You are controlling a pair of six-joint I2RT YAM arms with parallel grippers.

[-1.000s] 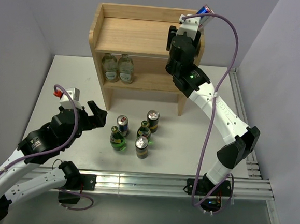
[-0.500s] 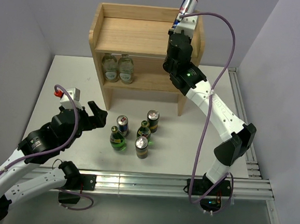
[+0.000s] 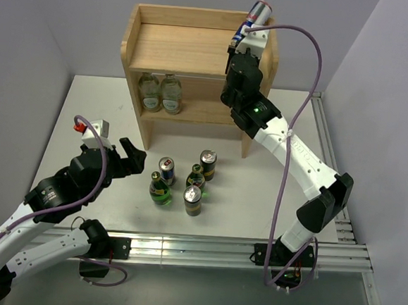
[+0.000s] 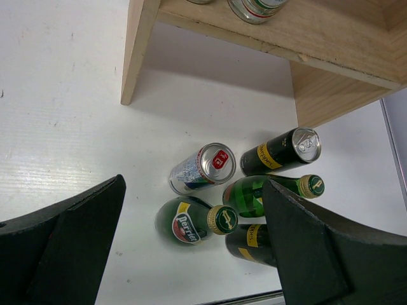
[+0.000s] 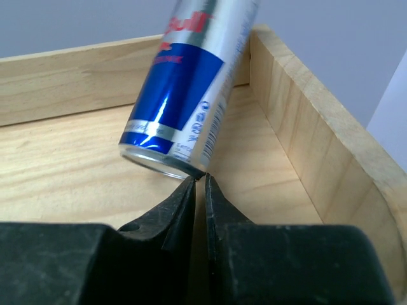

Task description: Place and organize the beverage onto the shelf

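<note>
A slim blue-and-silver can (image 3: 259, 12) (image 5: 184, 89) leans tilted over the right back corner of the shelf's top board (image 3: 184, 48). Its bottom rim rests at the tips of my right gripper (image 5: 198, 179), whose jaws are shut with only a sliver between them. On the table in front of the shelf stand another blue-and-silver can (image 3: 166, 171), two green bottles (image 3: 160, 189) (image 3: 197, 177) and two black cans (image 3: 208, 165) (image 3: 192, 201). My left gripper (image 3: 129, 157) hovers open just left of this group, holding nothing.
Two clear glass bottles (image 3: 150, 92) (image 3: 171, 93) stand on the shelf's lower board at the left. A raised wooden rim (image 5: 305, 127) walls the top board right beside the tilted can. Grey walls close in the table at the back and sides.
The right gripper has shut, and the can has gone from lying across its jaws to standing tilted at the fingertips, farther left. The left arm has stayed still.
</note>
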